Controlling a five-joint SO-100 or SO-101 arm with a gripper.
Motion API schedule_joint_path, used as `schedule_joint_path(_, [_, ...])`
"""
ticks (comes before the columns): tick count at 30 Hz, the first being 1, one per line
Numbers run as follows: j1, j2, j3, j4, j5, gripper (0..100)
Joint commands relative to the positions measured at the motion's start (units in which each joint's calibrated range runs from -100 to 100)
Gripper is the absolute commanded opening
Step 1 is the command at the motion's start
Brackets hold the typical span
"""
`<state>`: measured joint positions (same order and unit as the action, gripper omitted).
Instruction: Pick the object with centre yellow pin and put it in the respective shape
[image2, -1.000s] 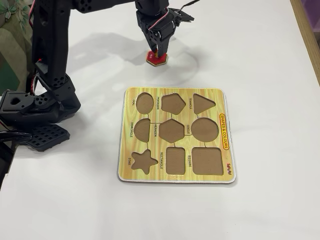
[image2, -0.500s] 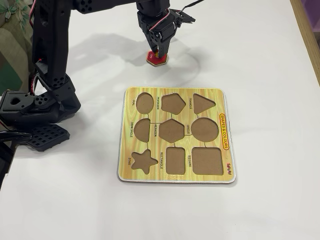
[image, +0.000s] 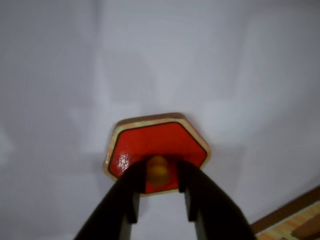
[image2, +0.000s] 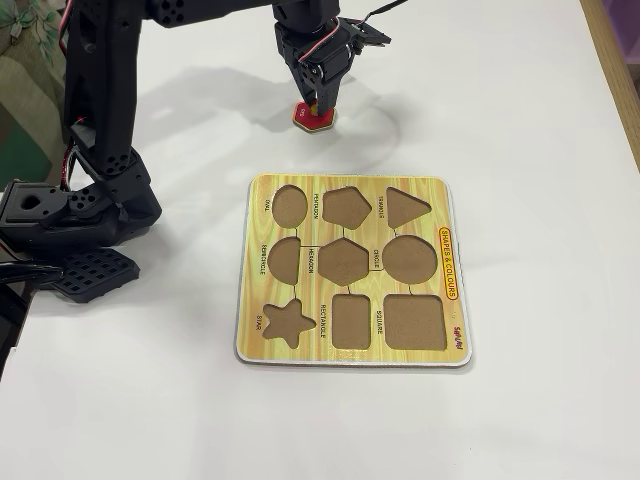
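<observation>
The object with centre yellow pin (image: 160, 142) is a flat red hexagon with a pale edge. It lies at the far side of the white table, beyond the board, in the fixed view (image2: 313, 118). My gripper (image: 159, 171) (image2: 318, 100) comes down on it from above. Its two dark fingers are at both sides of the yellow knob (image: 158, 165), not yet closed on it. The respective shape (image2: 343, 261) is the brown six-sided cutout labelled HEXAGON at the middle of the yellow wood-grain board (image2: 420, 188); nothing lies in it. A corner of the board (image: 295, 227) shows at the lower right of the wrist view.
The pentagon cutout (image2: 346, 207) and the circle cutout (image2: 410, 259) adjoin the hexagon cutout. The arm's black base (image2: 70, 220) stands at the left. A wooden table edge (image2: 612, 60) runs along the right side.
The red piece has stayed still in the fixed view with the gripper around its knob. The board has not moved.
</observation>
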<state>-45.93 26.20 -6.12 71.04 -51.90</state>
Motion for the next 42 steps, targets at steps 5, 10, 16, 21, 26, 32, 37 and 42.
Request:
schedule_joint_path(5, [1.01, -0.85, -2.88, -0.68, -0.35, 8])
schedule_joint_path(10, [0.91, -0.85, -2.88, -0.68, -0.35, 8])
schedule_joint_path(16, [0.91, -0.85, -2.79, -0.68, -0.35, 4])
schedule_joint_path(21, [0.91, -0.85, -2.79, -0.68, -0.35, 4])
schedule_joint_path(26, [0.72, -1.35, -2.88, -0.77, -0.35, 4])
schedule_joint_path(32, [0.72, -3.27, -1.98, -6.04, -0.30, 4])
schedule_joint_path(37, [1.20, -6.79, -1.62, -5.26, 0.22, 4])
schedule_joint_path(42, [3.55, -11.31, 1.98, -5.18, 0.38, 4])
